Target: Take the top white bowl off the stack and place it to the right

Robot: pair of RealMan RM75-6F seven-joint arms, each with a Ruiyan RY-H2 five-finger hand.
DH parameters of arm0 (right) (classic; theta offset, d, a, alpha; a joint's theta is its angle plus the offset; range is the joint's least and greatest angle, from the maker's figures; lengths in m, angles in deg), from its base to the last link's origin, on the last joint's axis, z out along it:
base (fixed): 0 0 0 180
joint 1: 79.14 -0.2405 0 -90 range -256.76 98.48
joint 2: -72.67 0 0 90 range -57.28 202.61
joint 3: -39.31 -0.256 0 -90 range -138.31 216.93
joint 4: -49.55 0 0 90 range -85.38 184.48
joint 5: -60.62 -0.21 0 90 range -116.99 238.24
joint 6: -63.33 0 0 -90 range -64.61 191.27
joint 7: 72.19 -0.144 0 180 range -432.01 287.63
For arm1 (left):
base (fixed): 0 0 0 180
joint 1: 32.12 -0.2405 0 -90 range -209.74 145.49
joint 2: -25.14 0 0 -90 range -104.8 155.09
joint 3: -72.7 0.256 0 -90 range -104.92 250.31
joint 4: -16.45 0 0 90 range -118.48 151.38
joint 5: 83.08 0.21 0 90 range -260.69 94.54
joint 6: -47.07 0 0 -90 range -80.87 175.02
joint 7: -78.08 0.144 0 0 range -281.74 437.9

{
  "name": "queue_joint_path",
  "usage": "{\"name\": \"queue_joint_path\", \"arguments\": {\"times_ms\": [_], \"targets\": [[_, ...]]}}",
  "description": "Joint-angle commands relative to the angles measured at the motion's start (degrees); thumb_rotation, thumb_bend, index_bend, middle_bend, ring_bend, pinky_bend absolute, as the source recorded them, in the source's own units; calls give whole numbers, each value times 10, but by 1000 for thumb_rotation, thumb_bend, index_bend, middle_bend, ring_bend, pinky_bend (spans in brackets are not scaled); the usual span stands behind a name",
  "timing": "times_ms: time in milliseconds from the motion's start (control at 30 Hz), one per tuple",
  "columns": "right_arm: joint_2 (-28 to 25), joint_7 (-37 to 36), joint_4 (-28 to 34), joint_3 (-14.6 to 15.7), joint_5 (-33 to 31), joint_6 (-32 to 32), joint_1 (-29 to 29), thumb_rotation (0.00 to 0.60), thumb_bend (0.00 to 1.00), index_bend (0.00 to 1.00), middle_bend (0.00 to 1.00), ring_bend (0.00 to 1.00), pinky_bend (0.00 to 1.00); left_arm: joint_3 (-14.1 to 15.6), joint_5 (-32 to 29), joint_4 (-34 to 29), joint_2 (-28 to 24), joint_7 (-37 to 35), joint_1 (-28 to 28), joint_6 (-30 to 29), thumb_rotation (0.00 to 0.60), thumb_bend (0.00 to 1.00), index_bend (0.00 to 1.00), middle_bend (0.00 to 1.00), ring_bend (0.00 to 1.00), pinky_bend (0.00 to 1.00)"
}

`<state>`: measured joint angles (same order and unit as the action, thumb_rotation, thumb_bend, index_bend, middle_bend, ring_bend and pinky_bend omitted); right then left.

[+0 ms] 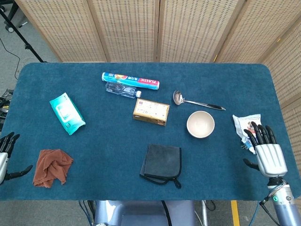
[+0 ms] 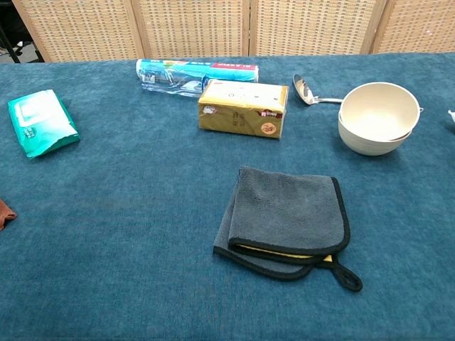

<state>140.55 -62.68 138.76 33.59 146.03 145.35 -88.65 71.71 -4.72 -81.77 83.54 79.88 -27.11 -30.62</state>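
Note:
The stack of white bowls (image 1: pixel 201 124) sits right of the table's middle; the chest view shows the top bowl (image 2: pixel 380 110) nested in a lower one. My right hand (image 1: pixel 267 153) hovers at the table's right front, well right of the bowls, fingers spread and holding nothing, over the edge of a white snack packet (image 1: pixel 245 126). My left hand (image 1: pixel 4 155) shows only partly at the left edge, fingers apart, empty. Neither hand appears in the chest view.
A metal ladle (image 1: pixel 195 101) lies just behind the bowls. A yellow tissue box (image 1: pixel 151 111), plastic wrap roll (image 1: pixel 130 81), water bottle (image 1: pixel 121 89), green wipes pack (image 1: pixel 67 113), brown cloth (image 1: pixel 52 167) and folded grey cloth (image 1: pixel 161 163) lie on the blue table (image 1: pixel 94 141).

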Motion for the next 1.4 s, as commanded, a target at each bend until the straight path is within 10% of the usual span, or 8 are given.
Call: {"name": "queue_joint_path", "arguments": {"times_ms": [33,667,1400], "targets": [[5,-16,-6,4,-1,21,15,600,105,138,0,0,0,1,3,-1,2,3,0,-2,423,167,0,0,0,0],[7,-54,-26,7,31,49,21,600,105,138,0,0,0,4,5,-4,9,19,-1,-3,424,167,0,0,0,0],[43,28,-9,-53,-11,-85,-100,600,153,144,0,0,0,-2,-13,9,5,-5,1,8,424,167,0,0,0,0]]}}
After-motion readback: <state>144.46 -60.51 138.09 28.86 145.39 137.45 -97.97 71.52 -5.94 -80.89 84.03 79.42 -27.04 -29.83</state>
